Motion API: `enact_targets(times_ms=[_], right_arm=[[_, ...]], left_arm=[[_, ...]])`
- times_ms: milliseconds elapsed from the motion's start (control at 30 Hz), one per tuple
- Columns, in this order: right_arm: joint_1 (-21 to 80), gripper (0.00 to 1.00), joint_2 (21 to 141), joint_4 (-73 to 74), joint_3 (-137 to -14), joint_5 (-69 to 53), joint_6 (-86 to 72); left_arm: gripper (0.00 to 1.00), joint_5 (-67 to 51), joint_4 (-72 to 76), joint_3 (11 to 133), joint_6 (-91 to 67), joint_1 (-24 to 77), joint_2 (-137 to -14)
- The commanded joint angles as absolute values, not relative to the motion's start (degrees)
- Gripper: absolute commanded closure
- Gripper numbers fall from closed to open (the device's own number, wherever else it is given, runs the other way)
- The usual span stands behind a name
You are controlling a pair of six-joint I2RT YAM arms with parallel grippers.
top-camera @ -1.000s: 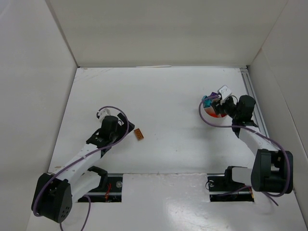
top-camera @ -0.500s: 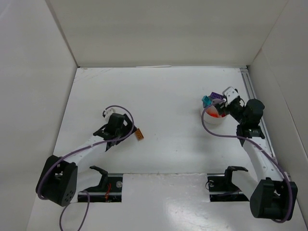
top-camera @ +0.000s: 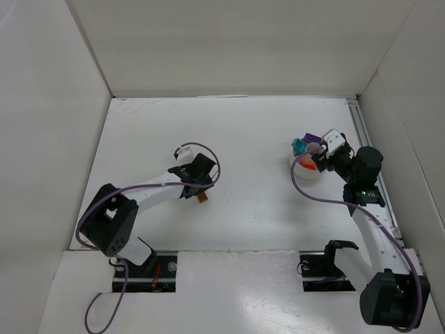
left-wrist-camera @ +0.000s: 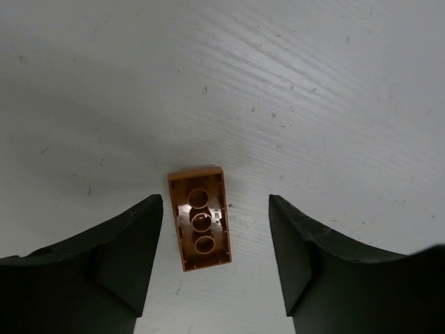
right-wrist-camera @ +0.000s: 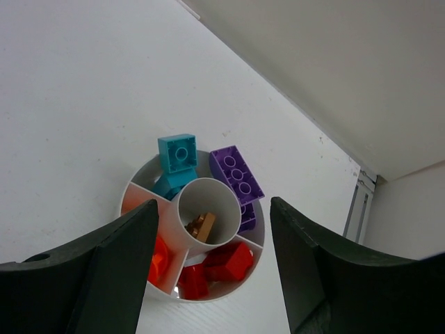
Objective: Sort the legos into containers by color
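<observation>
Two hands spread wide, one brick out on the desk

One brown brick lies alone on the white desk, hollow underside up, three round tubes showing; the left hand hangs right over it with its jaws wide apart and nothing in them; the brick sits between the two dark fingers, nearer the one on the left of the wrist view, and whether it touches that one I cannot tell.

Across the desk the right hand hovers above the white bowl, its jaws likewise wide and empty; the bowl is round, with a central cup and sections around it; a brown piece lies in the central cup; a teal brick stands at the far rim, a purple brick just beside it; red bricks fill a near section, and orange pieces lie in the section next to them.
</observation>
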State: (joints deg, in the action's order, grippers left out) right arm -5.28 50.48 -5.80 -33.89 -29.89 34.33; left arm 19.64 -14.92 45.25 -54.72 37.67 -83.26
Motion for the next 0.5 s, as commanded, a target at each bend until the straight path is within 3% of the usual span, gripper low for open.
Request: enact_targets(times_ms=[0, 267, 467], right_arm=[[-5.6, 0.3, 48.7, -5.1, -33.8, -28.4, 35.2], [-6.2, 0.3, 48.2, -4.6, -33.8, -27.8, 35.2], [-6.2, 0.3, 47.6, -4.6, -33.8, -29.3, 35.2]], left_arm=[[0.46, 25.0, -22.9, 48.8, -57.4, 39.5, -87.1], [0.59, 25.7, -24.7, 50.2, -60.3, 42.3, -90.8], [0.77, 25.7, -24.0, 51.3, -60.3, 42.3, -89.5]])
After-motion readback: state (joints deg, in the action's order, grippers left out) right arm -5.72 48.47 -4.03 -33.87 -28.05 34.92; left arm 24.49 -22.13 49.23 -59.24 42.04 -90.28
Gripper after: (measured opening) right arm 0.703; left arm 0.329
